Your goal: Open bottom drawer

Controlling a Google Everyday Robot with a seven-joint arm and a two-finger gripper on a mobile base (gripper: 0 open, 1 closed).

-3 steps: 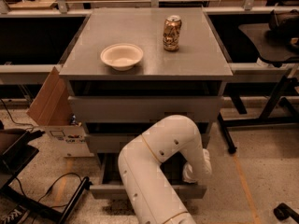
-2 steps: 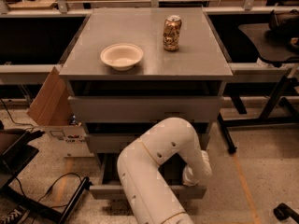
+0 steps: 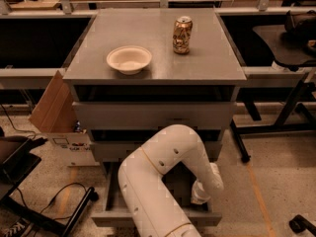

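Observation:
The grey cabinet (image 3: 153, 113) stands in the middle of the camera view. Its bottom drawer (image 3: 111, 216) is pulled out near the floor, showing a shallow grey tray and a narrow front edge. My white arm bends over the drawer and hides most of its inside. My gripper (image 3: 201, 195) hangs at the end of the arm, down at the right side of the open tray near its front.
A white bowl (image 3: 129, 59) and a drink can (image 3: 182, 34) stand on the cabinet top. A cardboard box (image 3: 59, 120) leans at the cabinet's left. A black stand base with cables (image 3: 44, 206) lies lower left. A table leg (image 3: 286, 112) stands at the right.
The arm's lower end and gripper have shifted slightly lower and toward the camera over the drawer. The drawer itself is pulled out further.

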